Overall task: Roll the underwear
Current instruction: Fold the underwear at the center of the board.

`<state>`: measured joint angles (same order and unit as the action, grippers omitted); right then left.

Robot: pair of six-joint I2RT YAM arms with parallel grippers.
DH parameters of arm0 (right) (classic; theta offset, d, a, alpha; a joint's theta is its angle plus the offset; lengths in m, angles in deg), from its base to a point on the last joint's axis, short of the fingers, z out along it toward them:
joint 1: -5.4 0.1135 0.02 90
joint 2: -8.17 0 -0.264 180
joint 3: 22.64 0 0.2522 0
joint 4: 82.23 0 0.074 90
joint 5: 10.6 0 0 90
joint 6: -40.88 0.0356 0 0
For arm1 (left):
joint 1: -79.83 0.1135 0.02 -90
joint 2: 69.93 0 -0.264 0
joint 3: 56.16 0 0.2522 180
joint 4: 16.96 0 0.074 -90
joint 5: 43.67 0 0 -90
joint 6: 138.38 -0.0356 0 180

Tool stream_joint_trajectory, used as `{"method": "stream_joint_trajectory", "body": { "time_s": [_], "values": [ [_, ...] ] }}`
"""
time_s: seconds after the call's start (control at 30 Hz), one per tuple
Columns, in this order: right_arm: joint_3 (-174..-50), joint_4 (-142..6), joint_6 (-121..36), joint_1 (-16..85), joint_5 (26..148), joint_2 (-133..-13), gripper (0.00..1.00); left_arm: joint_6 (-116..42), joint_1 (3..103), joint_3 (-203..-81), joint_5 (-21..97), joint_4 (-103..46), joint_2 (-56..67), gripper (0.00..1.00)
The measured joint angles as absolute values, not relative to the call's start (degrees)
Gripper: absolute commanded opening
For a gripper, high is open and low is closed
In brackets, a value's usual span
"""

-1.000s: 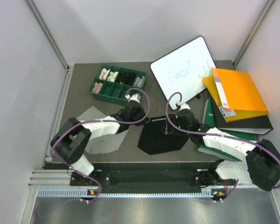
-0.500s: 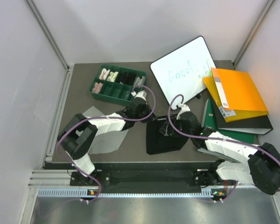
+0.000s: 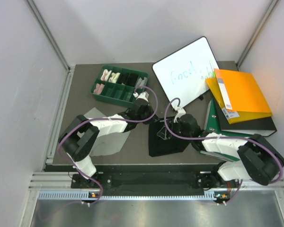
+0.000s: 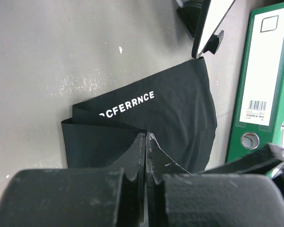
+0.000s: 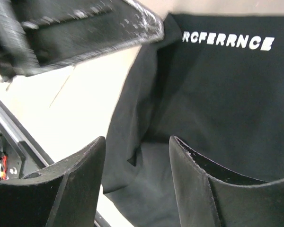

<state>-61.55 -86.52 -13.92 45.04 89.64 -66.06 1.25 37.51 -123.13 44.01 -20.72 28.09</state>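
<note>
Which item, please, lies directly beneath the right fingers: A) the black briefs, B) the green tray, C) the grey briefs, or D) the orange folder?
A: the right wrist view shows the open right fingers over the black briefs with white waistband lettering.

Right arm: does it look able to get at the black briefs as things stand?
Probably yes. The right gripper hangs open right over the black briefs, with fabric showing between its fingers. The left gripper sits shut at the folded edge, off to one side rather than in that gap.
</note>
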Motion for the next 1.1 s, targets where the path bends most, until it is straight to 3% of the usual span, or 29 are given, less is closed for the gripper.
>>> {"method": "stream_joint_trajectory", "body": {
  "time_s": [0.57,0.93,1.1],
  "values": [
    [-61.74,-93.45,-13.88,45.04,94.43,-74.65,0.47,1.27,37.51,-123.13,43.98,-20.81,28.09,0.00],
    [-63.58,-94.41,-14.05,45.04,96.64,-77.08,0.11,1.27,37.51,-123.13,44.01,-20.81,28.09,0.00],
    [-64.50,-94.58,-14.05,45.04,96.96,-77.30,0.13,1.25,37.51,-123.13,44.18,-20.85,28.06,0.00]
  ]
}}
